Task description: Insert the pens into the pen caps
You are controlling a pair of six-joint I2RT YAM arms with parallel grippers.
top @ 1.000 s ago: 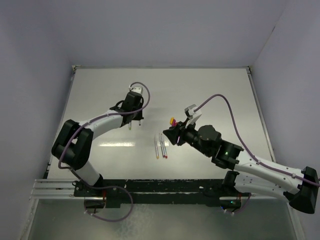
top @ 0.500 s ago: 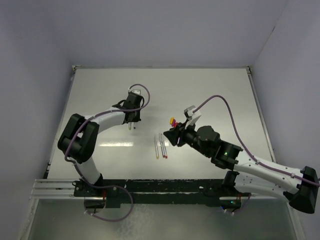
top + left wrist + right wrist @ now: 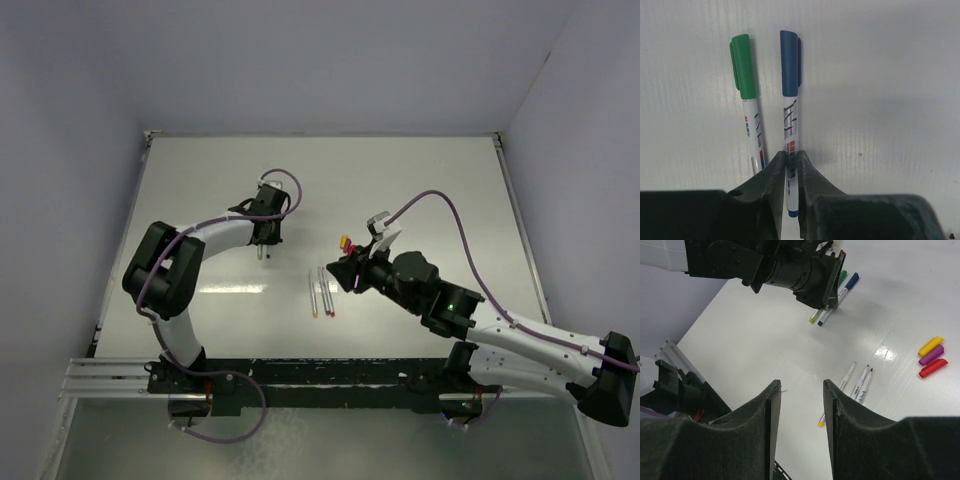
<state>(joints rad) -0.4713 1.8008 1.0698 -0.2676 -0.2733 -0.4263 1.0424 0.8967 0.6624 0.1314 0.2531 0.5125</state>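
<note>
Blue pen (image 3: pixel 790 100) is capped and lies flat on the table (image 3: pixel 420 180) just beside the capped green pen (image 3: pixel 747 100), roughly parallel, caps pointing the same way. Left end effector (image 3: pixel 791 156) is pinched on the blue barrel near its tail, and both fingers look to be in contact. I read this step as setting blue down next to green. To do it cleanly I'd open only enough to clear the barrel, then lift straight up. Any sideways drag would roll blue into green. Three bare pens (image 3: pixel 860 381) sit together mid-table. The yellow (image 3: pixel 931 345), purple (image 3: pixel 931 354) and red (image 3: pixel 933 368) caps are in a tight row near them but apart. Right end effector (image 3: pixel 802 384) hangs over that area with its fingers apart and nothing between them. I'd hold it off until left is clear, since the two arms are close.
</note>
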